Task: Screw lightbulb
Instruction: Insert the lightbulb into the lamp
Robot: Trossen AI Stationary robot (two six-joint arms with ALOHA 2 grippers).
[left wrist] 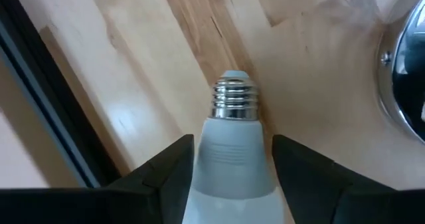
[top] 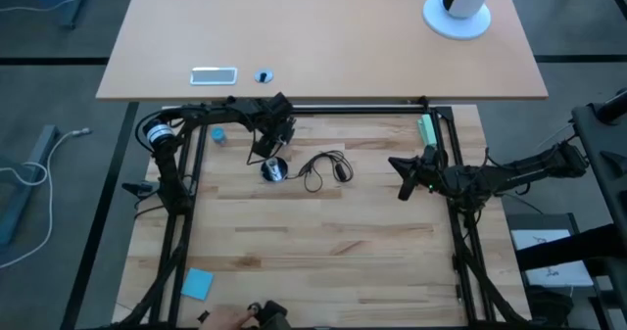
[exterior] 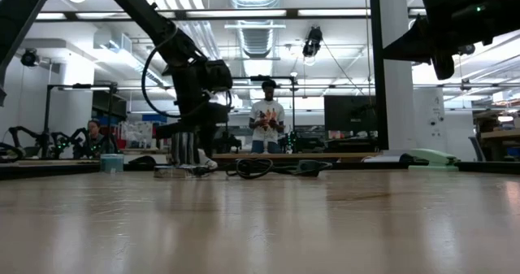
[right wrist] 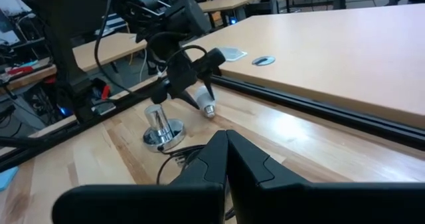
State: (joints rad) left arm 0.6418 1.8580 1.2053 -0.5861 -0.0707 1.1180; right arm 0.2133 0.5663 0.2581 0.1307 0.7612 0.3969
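The lightbulb, white with a silvery screw base, sits between the fingers of my left gripper, which is closing on it at the table's far left. Its base points slantwise down at the wood, just on the far side of the round silver socket, whose rim also shows in the left wrist view. A black cord runs from the socket toward the right. My right gripper waits shut at the right, above the table, touching nothing. My left gripper has the bulb's white body between its two fingers, one on each side, leaving the neck and screw base free ahead of them. The fingers come steeply from above and lie along the bulb. The bulb is tilted, base lowest, beside the socket.
A small blue cap stands left of my left gripper. A green object lies at the far right and a blue card near the front left. A black frame rail bounds the far edge. A person stands behind the table.
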